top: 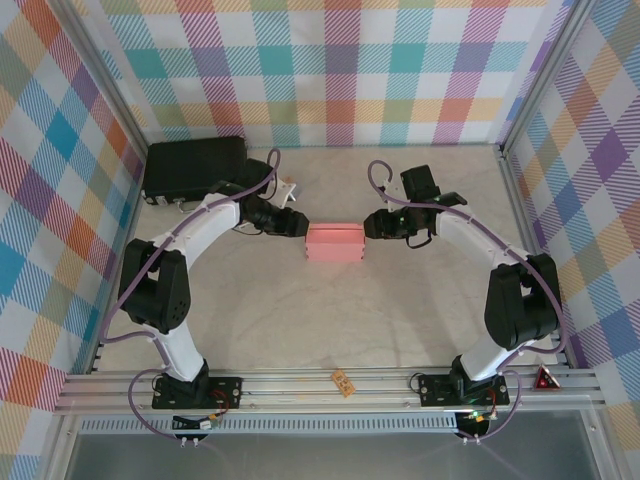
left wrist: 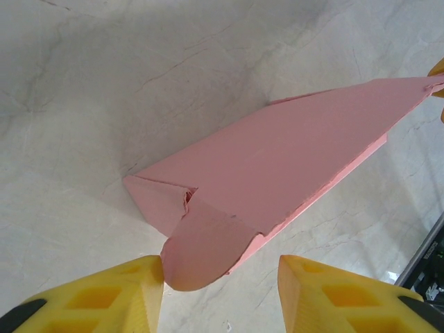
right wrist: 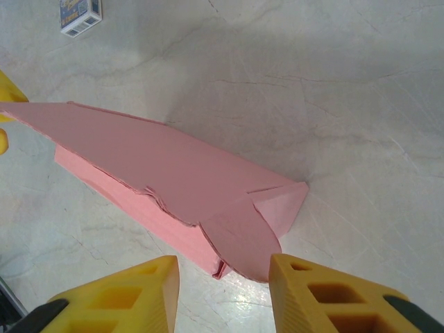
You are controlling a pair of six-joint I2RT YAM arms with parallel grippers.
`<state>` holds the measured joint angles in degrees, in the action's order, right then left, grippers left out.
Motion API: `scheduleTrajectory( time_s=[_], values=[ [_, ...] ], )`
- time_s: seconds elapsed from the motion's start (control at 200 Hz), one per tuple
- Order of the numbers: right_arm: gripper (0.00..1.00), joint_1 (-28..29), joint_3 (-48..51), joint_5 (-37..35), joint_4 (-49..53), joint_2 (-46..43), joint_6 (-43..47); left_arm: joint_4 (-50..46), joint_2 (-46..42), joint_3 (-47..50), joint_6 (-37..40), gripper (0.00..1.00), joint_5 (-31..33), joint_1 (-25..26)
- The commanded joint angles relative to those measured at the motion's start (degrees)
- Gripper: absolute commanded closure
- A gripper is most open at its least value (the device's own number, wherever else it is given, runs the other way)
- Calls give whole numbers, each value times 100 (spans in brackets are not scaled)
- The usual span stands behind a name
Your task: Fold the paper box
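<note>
The paper box (top: 334, 242) is a salmon-pink shallow rectangle lying mid-table between my two grippers. My left gripper (top: 297, 224) sits at its left end and my right gripper (top: 370, 224) at its right end. In the left wrist view the box (left wrist: 277, 166) shows a rounded end flap (left wrist: 201, 246) sticking out between the yellow fingers (left wrist: 104, 298); the left gripper (left wrist: 222, 277) is open, with one finger touching the flap's edge. In the right wrist view the box (right wrist: 159, 166) has a similar rounded flap (right wrist: 243, 239). The right gripper (right wrist: 223, 277) is open around it, its right finger against the flap.
A black hard case (top: 195, 165) lies at the back left, with a small blue-and-white carton (top: 290, 187) near it, the same carton (right wrist: 80, 15) showing in the right wrist view. An orange tag (top: 343, 382) rests on the front rail. Checked walls enclose the table.
</note>
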<state>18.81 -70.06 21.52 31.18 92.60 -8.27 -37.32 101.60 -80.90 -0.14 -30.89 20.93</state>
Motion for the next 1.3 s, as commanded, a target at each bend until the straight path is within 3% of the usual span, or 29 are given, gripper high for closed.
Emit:
scheduleTrajectory(
  time_s=[0.0,0.205,0.465,1.01,1.295],
  values=[
    [62,-18,60,19,73,29,47,-66,-250,67,128,53,-48,36],
    [65,-12,72,-12,73,20,19,-71,-229,70,111,57,-46,34],
    [64,0,159,-392,72,-172,87,41,-387,190,133,55,8,33],
    [61,87,-80,-264,197,64,477,-38,-274,212,559,55,21,60],
    [69,192,-166,-176,231,109,459,-47,-209,139,533,67,-39,151]
  ],
)
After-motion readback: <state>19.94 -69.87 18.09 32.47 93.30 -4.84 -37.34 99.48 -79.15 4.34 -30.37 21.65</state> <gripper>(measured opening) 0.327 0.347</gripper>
